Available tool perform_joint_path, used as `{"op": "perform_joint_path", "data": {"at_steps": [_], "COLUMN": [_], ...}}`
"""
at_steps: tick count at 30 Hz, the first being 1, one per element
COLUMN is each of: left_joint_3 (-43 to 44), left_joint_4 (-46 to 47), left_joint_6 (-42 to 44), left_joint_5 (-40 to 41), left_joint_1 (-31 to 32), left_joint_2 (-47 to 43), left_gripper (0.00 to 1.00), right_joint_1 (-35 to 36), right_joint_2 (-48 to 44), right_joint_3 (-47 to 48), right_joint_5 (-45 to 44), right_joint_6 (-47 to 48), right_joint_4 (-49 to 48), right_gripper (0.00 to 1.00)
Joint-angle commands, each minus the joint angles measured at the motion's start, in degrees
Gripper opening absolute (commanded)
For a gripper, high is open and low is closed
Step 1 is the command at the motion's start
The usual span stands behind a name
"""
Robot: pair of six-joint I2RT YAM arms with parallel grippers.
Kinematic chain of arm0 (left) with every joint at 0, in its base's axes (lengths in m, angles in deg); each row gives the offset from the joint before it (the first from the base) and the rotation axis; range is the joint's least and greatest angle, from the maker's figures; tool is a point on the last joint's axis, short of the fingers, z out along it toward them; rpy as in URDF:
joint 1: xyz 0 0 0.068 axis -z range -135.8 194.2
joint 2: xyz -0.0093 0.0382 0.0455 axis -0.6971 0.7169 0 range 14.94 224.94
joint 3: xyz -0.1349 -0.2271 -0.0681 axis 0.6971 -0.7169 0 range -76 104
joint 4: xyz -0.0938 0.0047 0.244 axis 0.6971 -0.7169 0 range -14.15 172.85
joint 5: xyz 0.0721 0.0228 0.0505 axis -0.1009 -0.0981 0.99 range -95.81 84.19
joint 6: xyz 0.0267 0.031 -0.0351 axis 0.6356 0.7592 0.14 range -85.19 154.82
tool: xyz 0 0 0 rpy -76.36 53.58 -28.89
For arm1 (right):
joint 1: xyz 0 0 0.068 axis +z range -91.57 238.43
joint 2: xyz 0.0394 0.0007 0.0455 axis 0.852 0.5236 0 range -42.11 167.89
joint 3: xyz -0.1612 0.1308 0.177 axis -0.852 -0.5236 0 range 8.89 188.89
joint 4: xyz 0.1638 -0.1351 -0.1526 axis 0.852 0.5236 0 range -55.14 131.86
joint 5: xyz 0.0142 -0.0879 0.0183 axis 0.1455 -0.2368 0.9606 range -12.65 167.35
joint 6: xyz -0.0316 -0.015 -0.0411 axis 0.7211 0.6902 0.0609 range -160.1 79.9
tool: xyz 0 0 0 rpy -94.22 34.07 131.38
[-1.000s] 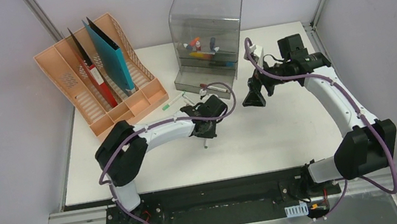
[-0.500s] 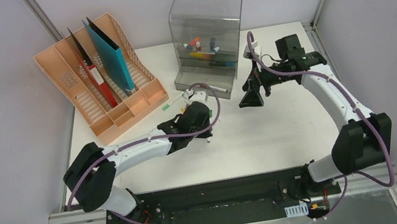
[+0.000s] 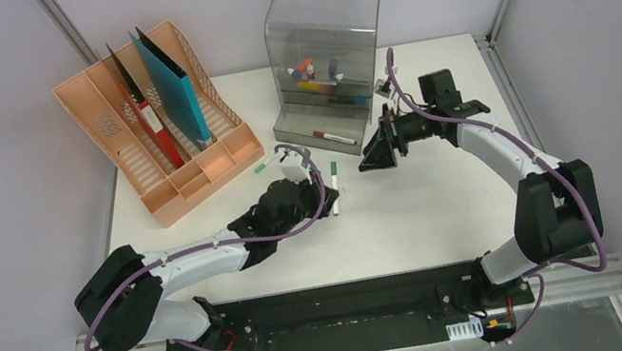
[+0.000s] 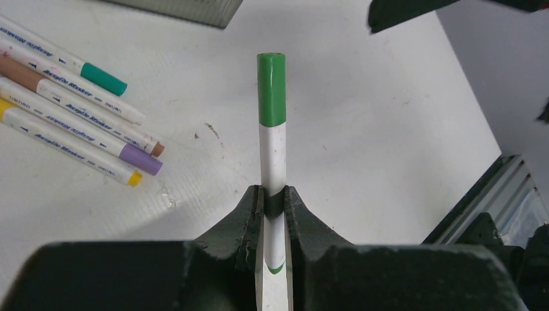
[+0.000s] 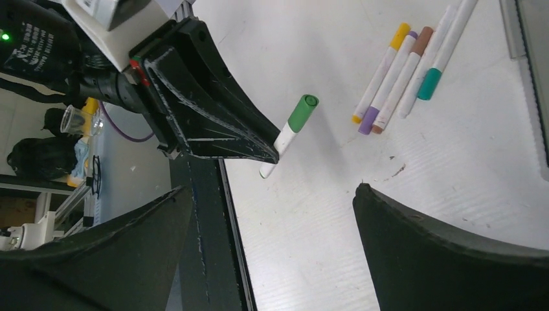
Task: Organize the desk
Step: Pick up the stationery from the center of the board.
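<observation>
My left gripper (image 4: pixel 274 194) is shut on the lower part of a white marker with a green cap (image 4: pixel 272 116), which sticks out ahead of the fingers above the white desk (image 3: pixel 428 203). From above, that marker (image 3: pixel 334 176) points toward the far side and the left gripper (image 3: pixel 329 203) sits near the desk's middle. My right gripper (image 3: pixel 371 153) hangs open a little to the right of it, facing it. Through the right wrist camera the marker (image 5: pixel 290 129) shows beyond the wide-open right gripper (image 5: pixel 273 191).
Several loose markers (image 4: pixel 71 116) lie side by side on the desk left of the held one, near the clear grey drawer box (image 3: pixel 321 9). A red marker (image 3: pixel 334 137) rests on the box's front tray. A peach file rack (image 3: pixel 100 126) holding folders stands at the back left.
My left gripper has risen and turned, so the green marker now points away. My right gripper has shifted left and lower, toward the left gripper.
</observation>
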Motion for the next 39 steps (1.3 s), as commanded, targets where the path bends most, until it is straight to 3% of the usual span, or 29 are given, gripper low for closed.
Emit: {"op": "perform_joint_path", "data": {"at_steps": [1,9,20,21,23,33,39], "left_joint_3": [-1.47,-6.12,-7.50,-7.59,-7.91,-9.60,-11.03], "left_joint_4": [10.92,22.43,26.59,26.96,27.52,31.50,33.81], "left_joint_6": [-1.35,-6.26,-8.29,-8.37,-8.57,-10.06,-11.31], "left_joint_5": [1.13,5.82,6.52,6.54,6.71,8.06,8.68], "left_joint_1": [0.29,0.36,0.33,0.35,0.29,0.31,0.30], "left_joint_2": [-3.10,-3.60,-3.77,-3.86,-4.02,-3.71,-4.00], "left_gripper": [0.00,0.00,0.00,0.00,0.00,0.00,0.00], "right_joint_1": [2.53,7.77,12.91,13.12,13.45,15.58,16.00], "right_joint_2": [-1.17,2.33,5.80,6.18,6.68,8.92,10.04], "right_joint_3": [-3.19,-3.02,-1.59,-1.19,-0.29,1.16,2.49], "right_joint_5": [0.35,0.35,-1.90,-3.24,-3.39,-1.86,-1.25], "right_joint_6": [-9.91,-9.91,-11.38,-12.90,-13.09,-14.12,-14.51], "right_joint_4": [-15.90,-17.27,-15.49,-15.01,-14.03,-13.21,-11.98], "right_gripper": [0.99,0.99,0.99,0.88,0.80,0.48,0.33]}}
